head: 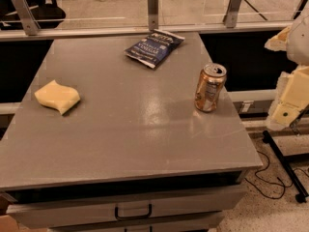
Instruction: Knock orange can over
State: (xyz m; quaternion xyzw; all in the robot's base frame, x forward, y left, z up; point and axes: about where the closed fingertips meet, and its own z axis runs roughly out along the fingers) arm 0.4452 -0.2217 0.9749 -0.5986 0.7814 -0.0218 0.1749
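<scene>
Can [210, 88] stands upright near the counter's [120, 144] right edge. My claw [289, 100] hangs beyond that edge, apart from it; its fingers are spread wide open. Risk: a low push slides the can instead of toppling it, or rolls it off.

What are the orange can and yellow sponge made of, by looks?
Orange can: likely aluminium, glossy copper finish, silver top, highlights along its side. Yellow sponge: probably soft foam, matte, wavy edges. Gripper: right of the table, apart from the can.
</scene>
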